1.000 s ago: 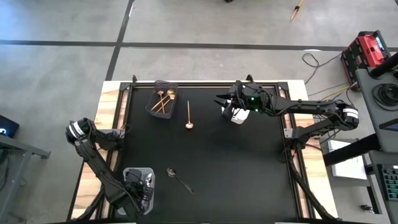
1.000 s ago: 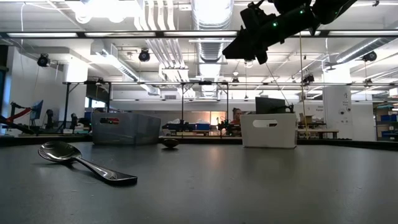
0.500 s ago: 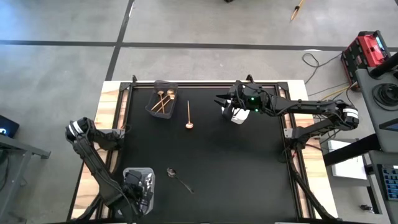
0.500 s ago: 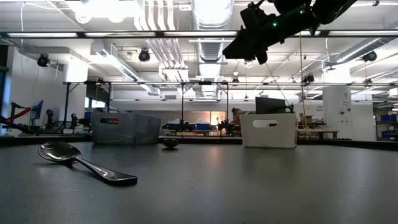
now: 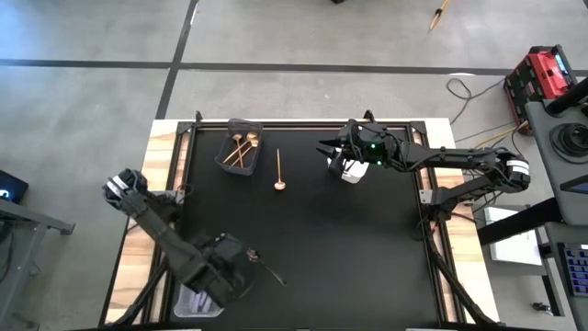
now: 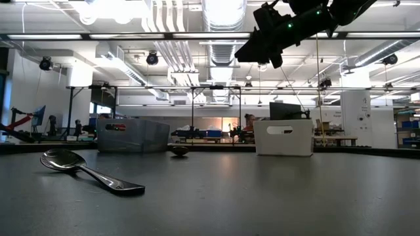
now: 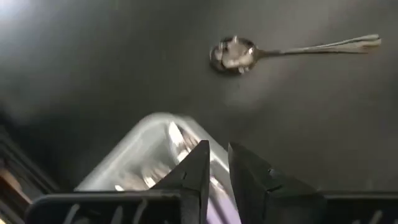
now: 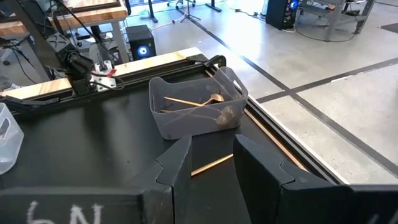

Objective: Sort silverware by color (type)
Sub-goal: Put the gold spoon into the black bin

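2 things differ from a moment ago: the left gripper (image 5: 241,264) has swung off the clear bin (image 5: 197,299) toward the silver spoon (image 5: 265,267), and its jaws have narrowed to a slim gap, gripping nothing. That spoon lies just past its fingertips (image 7: 198,169). The dark bin (image 5: 242,147), at 11 o'clock, holds gold spoons (image 5: 243,145); 1 gold spoon (image 5: 278,171) lies beside it. The right gripper (image 5: 327,149) hangs over the white bin (image 5: 350,174), jaws parted, empty.

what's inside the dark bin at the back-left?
Dark bin: gold spoons lying crossed, at least two. Its smoky wall blurs the bottom, so an exact count is unclear.
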You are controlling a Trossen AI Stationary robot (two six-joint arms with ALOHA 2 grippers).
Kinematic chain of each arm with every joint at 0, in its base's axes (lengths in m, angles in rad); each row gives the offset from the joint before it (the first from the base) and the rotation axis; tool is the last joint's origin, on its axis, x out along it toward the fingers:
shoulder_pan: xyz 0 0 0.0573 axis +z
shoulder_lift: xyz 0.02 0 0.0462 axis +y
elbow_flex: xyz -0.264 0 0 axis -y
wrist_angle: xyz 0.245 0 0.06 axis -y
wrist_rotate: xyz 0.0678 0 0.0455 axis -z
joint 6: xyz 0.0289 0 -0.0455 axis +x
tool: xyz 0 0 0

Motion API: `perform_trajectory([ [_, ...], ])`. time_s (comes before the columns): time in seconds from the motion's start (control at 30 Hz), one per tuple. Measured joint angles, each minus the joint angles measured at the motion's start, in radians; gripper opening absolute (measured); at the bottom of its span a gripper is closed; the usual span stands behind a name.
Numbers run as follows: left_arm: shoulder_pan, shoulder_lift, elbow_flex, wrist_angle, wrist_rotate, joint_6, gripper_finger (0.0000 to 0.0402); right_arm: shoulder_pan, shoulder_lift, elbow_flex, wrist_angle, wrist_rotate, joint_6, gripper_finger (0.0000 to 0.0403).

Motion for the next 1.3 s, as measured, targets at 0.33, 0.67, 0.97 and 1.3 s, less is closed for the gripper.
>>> perform_trajectory([
  [0.33, 0.134, -0.159, -0.247, 0.28, -0.097, 0.42, 0.0004, 0.0, 0.0, 0.0, 0.0, 0.0, 0.001, 0.0109],
  [0.67, 0.142, -0.43, -0.472, 0.766, -0.338, 1.002, 0.0001, 0.0, 0.0, 0.0, 0.0, 0.0, 0.046, 0.0109],
  [0.97, 0.193, -0.688, -0.681, 1.02, -0.48, 1.424, 0.0, 0.049, 0.0, 0.0, 0.0, 0.0, 0.14, 0.0109],
  [1.3, 0.218, -0.938, -0.824, 1.364, -0.582, 1.793, 0.0, 0.116, 0.106, 0.0, 0.037, 0.034, 0.102, 0.0109],
])
